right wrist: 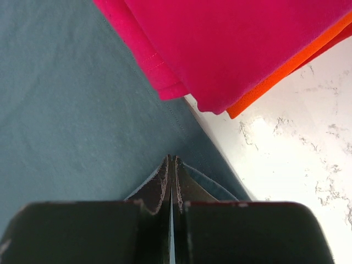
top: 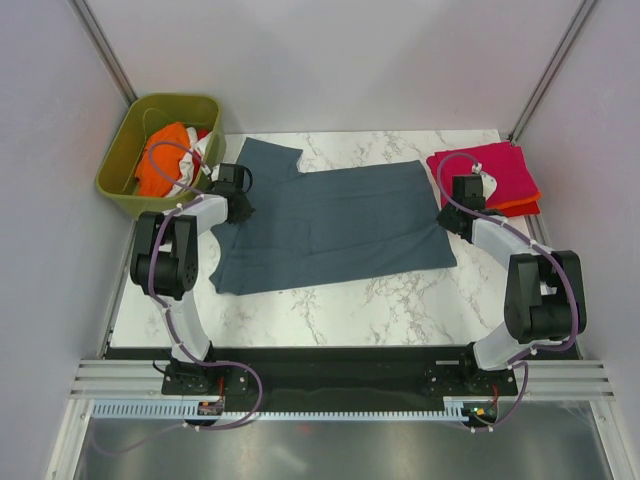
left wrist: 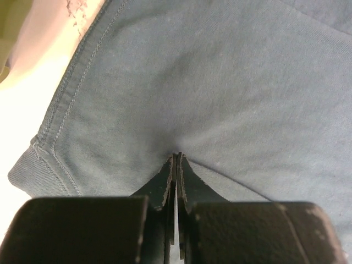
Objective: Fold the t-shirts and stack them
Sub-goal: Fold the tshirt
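A slate blue-grey t-shirt (top: 330, 225) lies spread flat across the middle of the marble table. My left gripper (top: 238, 205) is at the shirt's left side near the collar and sleeve. In the left wrist view it (left wrist: 177, 157) is shut, with the grey cloth (left wrist: 220, 82) puckering into its tips. At the shirt's right hem, my right gripper (top: 452, 215) is also shut (right wrist: 171, 159), and a raised fold of the hem (right wrist: 66, 110) is pinched in it. A folded magenta-pink t-shirt (top: 490, 172) rests on an orange-red one (top: 520, 208) at the back right, just beyond the right gripper.
An olive-green bin (top: 125, 185) stands at the back left, holding an orange shirt (top: 160, 165) and a white one (top: 205, 148). Bare marble (top: 350, 300) runs along the near side of the table. Light walls close in both sides.
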Robot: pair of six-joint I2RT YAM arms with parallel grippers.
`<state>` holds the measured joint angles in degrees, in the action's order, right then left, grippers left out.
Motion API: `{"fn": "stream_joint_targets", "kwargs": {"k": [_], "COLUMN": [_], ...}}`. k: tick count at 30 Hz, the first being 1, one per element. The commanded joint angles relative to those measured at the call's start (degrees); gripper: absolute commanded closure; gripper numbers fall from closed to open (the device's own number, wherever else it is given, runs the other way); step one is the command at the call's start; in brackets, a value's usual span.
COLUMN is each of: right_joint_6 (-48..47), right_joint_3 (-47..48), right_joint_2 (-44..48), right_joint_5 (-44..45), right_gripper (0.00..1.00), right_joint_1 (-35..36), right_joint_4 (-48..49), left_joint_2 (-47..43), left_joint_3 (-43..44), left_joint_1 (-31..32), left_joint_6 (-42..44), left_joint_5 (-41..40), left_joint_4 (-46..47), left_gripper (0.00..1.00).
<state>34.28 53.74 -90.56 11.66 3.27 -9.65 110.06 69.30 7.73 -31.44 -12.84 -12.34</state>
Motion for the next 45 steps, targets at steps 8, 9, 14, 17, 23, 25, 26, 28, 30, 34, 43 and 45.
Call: {"fn": "stream_joint_targets", "kwargs": {"k": [8,9,14,17,23,25,26,28,30,34,43,45], "right_joint_6": [0.96,0.96,0.96,0.79,0.61,0.79,0.79,0.87,0.79,0.61,0.61,0.52], "right_joint_3": [0.93,0.93,1.46,1.81,1.81,1.9,1.99,2.08,2.43,3.3,4.53,4.89], "right_joint_2": [2.23,2.41,2.67,3.29,4.52,4.43,4.61,4.78,4.78,4.26,4.34,3.64], "right_joint_5": [-0.32,-0.58,-0.59,0.11,0.91,0.73,0.64,0.73,0.64,0.73,0.64,0.56], "right_gripper": [1.0,1.0,1.0,1.0,1.0,1.0,1.0,1.0,1.0,1.0,1.0,1.0], "right_joint_1": [0.16,0.16,0.16,0.16,-0.02,-0.02,-0.02,0.07,-0.01,-0.01,-0.28,-0.28], "right_joint_4": [2.0,1.92,1.39,0.78,-0.1,-0.11,-0.19,-0.28,-0.46,-0.9,-1.34,-1.51], "left_joint_2": [-9.94,-10.65,-12.32,-13.9,-18.3,-19.26,-19.62,-20.93,-21.55,-21.82,-22.78,-22.96], "left_joint_3": [-0.74,-1.18,-1.71,-3.11,-6.19,-6.02,-6.02,-6.02,-5.67,-4.79,-3.73,-3.56], "left_joint_1": [-0.34,-0.34,-0.43,-0.34,-0.43,-0.43,-0.43,-0.52,-0.43,-0.43,-0.52,-0.52], "left_joint_6": [0.94,0.86,0.59,-0.28,-0.64,-0.64,-0.73,-0.81,-0.73,-0.64,-0.64,-0.9], "left_joint_5": [1.68,1.68,1.59,0.63,-0.25,-0.25,-0.43,-0.52,-0.61,-0.61,-0.96,-1.22], "left_joint_4": [-0.23,-0.14,-0.41,-0.41,1.7,1.79,1.7,1.79,1.7,1.35,0.56,0.56], "left_gripper": [0.98,0.98,0.98,0.98,0.98,0.98,0.98,0.98,0.98,0.98,0.98,0.98]}}
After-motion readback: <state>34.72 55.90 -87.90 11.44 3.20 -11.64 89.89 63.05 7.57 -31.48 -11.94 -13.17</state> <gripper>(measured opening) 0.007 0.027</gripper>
